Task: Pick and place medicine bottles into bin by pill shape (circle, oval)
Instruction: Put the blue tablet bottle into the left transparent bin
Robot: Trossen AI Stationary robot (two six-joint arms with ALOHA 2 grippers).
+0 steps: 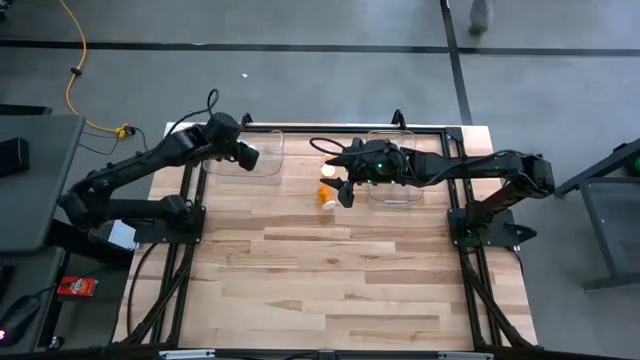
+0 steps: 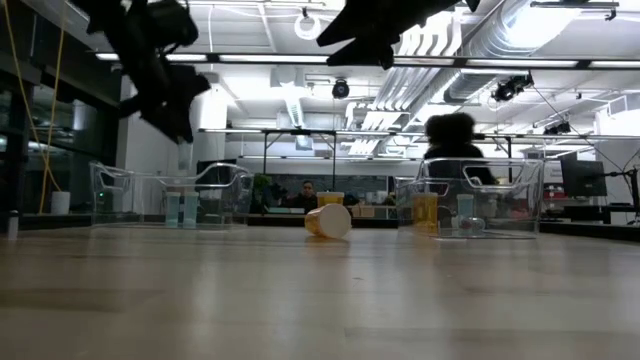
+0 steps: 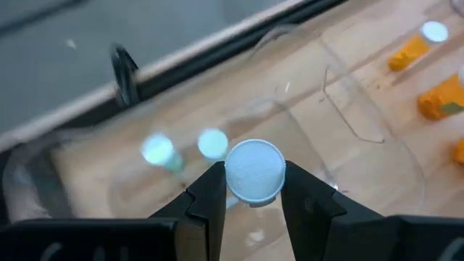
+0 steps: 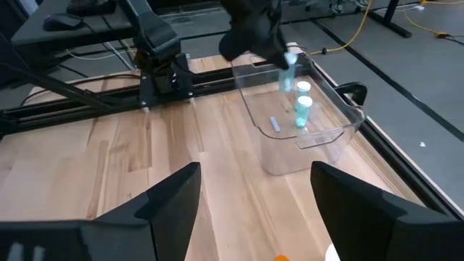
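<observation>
Left gripper (image 3: 250, 190) pinches one white-capped bottle (image 3: 254, 170) above the left clear bin (image 1: 262, 168); two more capped bottles (image 3: 185, 148) stand inside that bin. Right gripper (image 4: 254, 196) is spread wide and empty, hovering between the bins by the right bin (image 1: 395, 190). Three orange bottles (image 1: 327, 194) are on the table (image 1: 340, 290) between the bins. The near table half is open.
</observation>
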